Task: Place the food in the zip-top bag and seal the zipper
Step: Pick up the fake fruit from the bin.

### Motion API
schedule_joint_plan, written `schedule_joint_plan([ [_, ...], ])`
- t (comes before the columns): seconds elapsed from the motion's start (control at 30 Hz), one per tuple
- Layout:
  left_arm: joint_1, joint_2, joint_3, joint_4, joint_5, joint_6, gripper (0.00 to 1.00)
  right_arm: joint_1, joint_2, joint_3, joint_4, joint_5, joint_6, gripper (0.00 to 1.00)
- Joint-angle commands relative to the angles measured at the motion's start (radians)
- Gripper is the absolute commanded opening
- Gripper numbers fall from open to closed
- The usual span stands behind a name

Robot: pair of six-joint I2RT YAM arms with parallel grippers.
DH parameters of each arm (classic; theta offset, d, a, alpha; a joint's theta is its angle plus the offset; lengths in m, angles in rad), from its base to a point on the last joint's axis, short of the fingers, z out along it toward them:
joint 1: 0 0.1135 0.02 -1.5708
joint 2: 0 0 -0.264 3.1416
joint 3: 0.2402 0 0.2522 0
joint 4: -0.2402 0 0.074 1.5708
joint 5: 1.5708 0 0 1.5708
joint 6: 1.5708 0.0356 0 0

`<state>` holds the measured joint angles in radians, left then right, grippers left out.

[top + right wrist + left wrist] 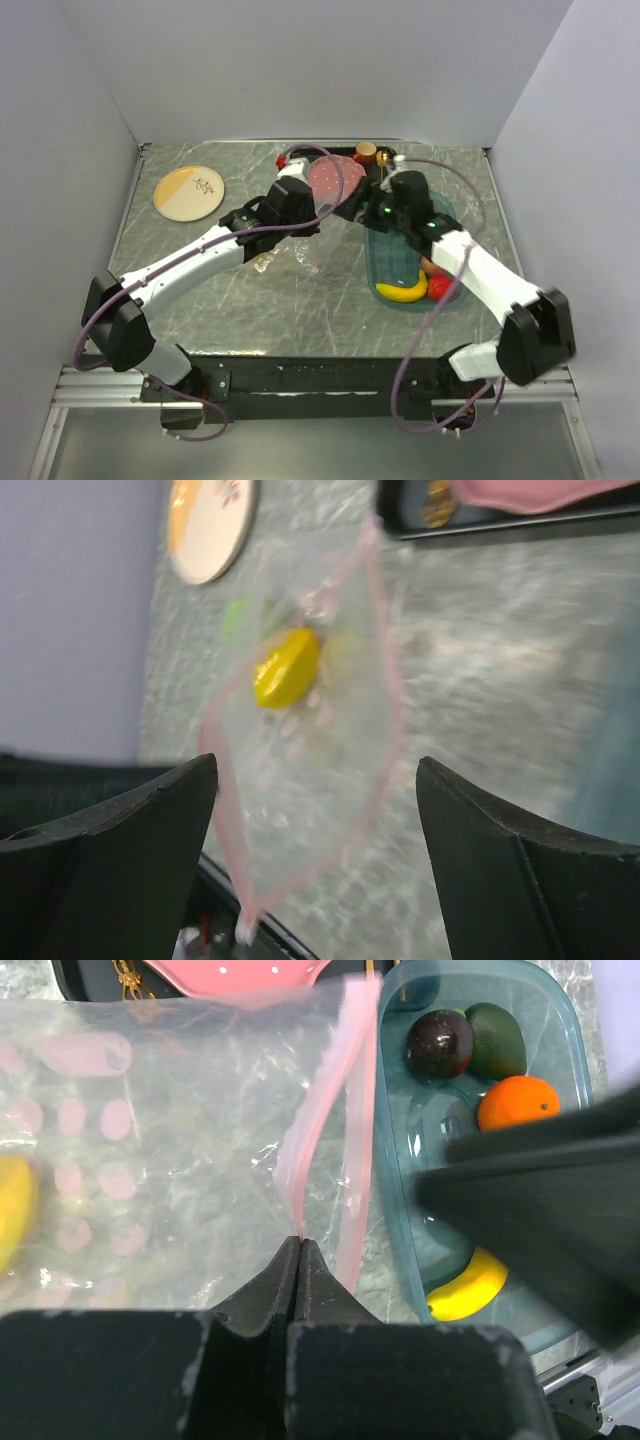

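In the left wrist view my left gripper (300, 1242) is shut on the pale pink zipper (320, 1110) of the zip-top bag (170, 1150), holding one lip of its mouth up. A yellow food piece (14, 1210) lies inside the bag. My right gripper (315, 770) hangs open over the bag's gaping mouth (300, 730), with nothing between its fingers. Below it a yellow starfruit (287, 667) sits inside the bag. The blue tray (400, 1190) holds a dark fruit (440, 1045), a green one (497, 1040), an orange (517, 1102) and a banana (468, 1285). From above, both grippers meet over the bag (295, 250).
A cream and orange plate (189, 192) lies at the back left. The pink dotted plate (330, 177) rests on a black tray with gold cutlery (125, 975) at the back. A small wooden cup (366, 151) stands behind it. The blue tray (385, 262) is right of the bag.
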<state>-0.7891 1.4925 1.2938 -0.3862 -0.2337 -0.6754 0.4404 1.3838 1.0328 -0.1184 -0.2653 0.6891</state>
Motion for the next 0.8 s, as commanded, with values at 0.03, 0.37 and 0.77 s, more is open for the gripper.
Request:
schedule_joint_plan([
  [0.03, 0.001, -0.029, -0.011, 0.023, -0.009, -0.013, 0.01, -0.153, -0.192, -0.065, -0.242, 0.231, -0.138, 0.87],
  [0.37, 0.001, -0.028, -0.011, 0.038, 0.013, 0.007, 0.01, -0.368, -0.151, -0.118, -0.448, 0.466, -0.146, 0.92],
  [0.77, 0.002, -0.040, -0.028, 0.037, -0.010, 0.017, 0.01, -0.388, -0.033, -0.203, -0.399, 0.578, -0.165, 1.00],
])
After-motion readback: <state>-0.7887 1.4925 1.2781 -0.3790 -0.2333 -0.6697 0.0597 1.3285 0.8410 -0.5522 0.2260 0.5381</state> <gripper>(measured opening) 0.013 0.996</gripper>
